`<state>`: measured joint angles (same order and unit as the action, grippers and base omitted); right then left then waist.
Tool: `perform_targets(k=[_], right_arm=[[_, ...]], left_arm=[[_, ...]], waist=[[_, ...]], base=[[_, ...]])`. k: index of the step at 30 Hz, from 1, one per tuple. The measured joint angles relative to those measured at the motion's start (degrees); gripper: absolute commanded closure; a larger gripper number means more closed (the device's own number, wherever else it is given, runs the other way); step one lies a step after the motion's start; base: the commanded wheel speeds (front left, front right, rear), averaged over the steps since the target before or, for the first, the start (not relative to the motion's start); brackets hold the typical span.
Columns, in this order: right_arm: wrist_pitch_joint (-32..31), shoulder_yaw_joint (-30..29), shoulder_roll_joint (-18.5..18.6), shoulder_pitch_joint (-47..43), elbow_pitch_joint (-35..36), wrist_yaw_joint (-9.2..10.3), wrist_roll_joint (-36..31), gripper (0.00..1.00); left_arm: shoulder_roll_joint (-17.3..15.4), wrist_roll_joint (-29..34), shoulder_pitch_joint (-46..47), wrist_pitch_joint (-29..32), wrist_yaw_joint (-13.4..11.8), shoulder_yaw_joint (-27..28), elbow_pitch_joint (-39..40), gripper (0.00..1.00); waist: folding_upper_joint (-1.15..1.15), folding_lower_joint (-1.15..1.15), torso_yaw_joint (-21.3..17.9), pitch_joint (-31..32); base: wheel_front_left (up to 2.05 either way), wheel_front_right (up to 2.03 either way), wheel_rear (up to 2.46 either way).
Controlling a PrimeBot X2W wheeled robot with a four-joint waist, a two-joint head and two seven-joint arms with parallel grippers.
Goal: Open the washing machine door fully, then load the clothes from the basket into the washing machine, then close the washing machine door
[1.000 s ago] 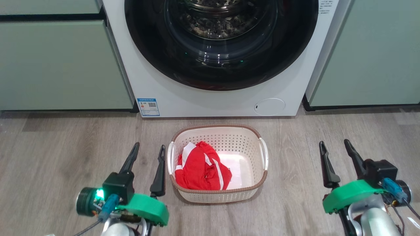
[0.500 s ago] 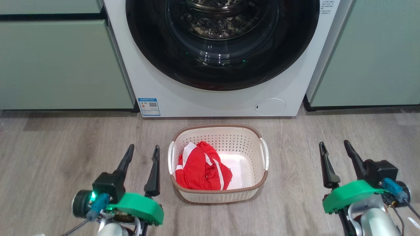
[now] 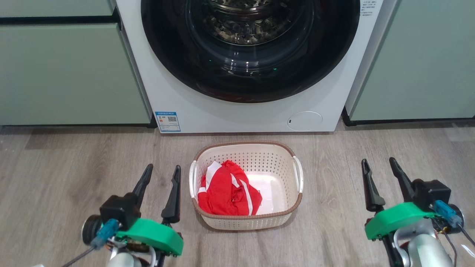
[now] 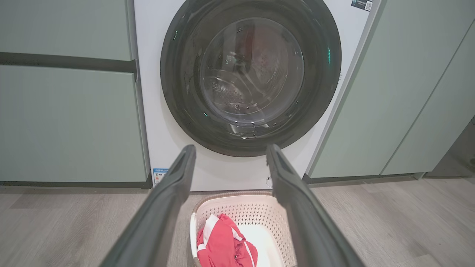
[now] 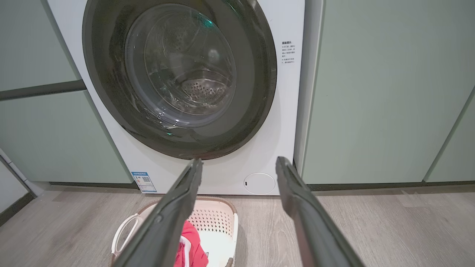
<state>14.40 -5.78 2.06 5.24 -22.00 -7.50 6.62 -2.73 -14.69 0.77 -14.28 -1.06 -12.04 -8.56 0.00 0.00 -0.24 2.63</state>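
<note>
On the grey wood-look plank floor [image 3: 74, 167], near its back edge and at the foot of the big white front-load washing machine [image 3: 185, 107], sits the cream perforated plastic basket with a brown rim [image 3: 246, 221]. Bright red, white-striped clothes [image 3: 222, 193] heaped in its left half. Round door, glossy black rim, glass bowl [image 3: 167, 55], shut. Pale green cabinets [image 3: 66, 74] flank the machine. Left gripper [image 3: 162, 168] just left of the basket, fingers apart, empty. Right gripper [image 3: 377, 160] well right of it, likewise apart, empty.
</note>
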Motion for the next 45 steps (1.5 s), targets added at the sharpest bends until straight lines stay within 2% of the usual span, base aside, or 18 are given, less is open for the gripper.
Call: perform_targets(k=[6,14,45], right_arm=[[0.0,-0.3,0.0,0.0,-0.2,0.00,0.5,0.00],[0.0,-0.5,0.0,0.0,-0.2,0.00,0.5,0.00],[0.0,-1.5,0.4,0.1,-0.8,0.00,1.0,0.00]], left_arm=[[0.0,-2.4,-0.5,0.0,1.4,0.9,-0.2,0.00],[0.0,-2.3,-1.0,0.0,1.4,0.9,-0.2,0.00],[0.4,-2.9,-1.0,0.0,1.4,0.8,0.5,0.00]], waist=[[0.00,0.00,-0.1,0.0],[0.00,0.00,0.0,-0.3],[0.00,0.00,-1.4,-0.7]], base=[[0.00,0.00,0.00],[0.54,0.54,-1.09],[1.12,1.12,-2.24]])
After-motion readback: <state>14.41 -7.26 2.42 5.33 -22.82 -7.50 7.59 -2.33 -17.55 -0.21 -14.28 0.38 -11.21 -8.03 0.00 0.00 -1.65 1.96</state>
